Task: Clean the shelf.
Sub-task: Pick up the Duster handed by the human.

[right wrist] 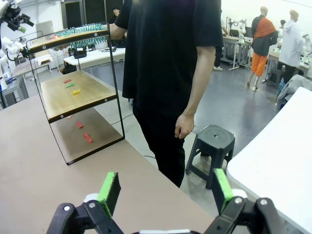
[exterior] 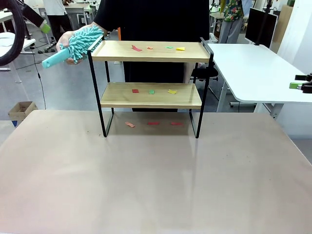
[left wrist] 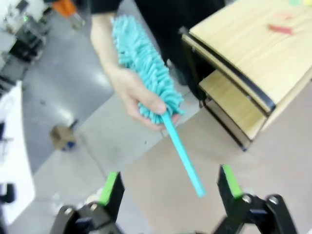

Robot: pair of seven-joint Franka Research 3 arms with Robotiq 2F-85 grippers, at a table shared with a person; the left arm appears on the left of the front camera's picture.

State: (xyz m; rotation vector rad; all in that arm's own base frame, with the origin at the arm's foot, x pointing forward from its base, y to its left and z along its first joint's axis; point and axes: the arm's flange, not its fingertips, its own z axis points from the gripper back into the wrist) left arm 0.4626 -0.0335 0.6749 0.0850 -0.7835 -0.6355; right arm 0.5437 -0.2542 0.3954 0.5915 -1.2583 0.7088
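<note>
Left wrist view: your left jaws stand spread wide, green pads [left wrist: 111, 187] well apart and gripping nothing. The handle tip of a teal duster [left wrist: 146, 68] shows between them, touching neither, held by the person's hand [left wrist: 131, 95]. Your right jaws are just as spread and empty, over the table [right wrist: 29, 161] edge. Farther out, the shelf [exterior: 122, 97] stands on the table's far middle, with coloured scraps [exterior: 136, 48] on both boards and beneath it. The duster's head is at its top left corner.

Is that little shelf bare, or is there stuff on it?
Not bare: coloured scraps lie on both boards of the shelf, more on the table beneath.
</note>
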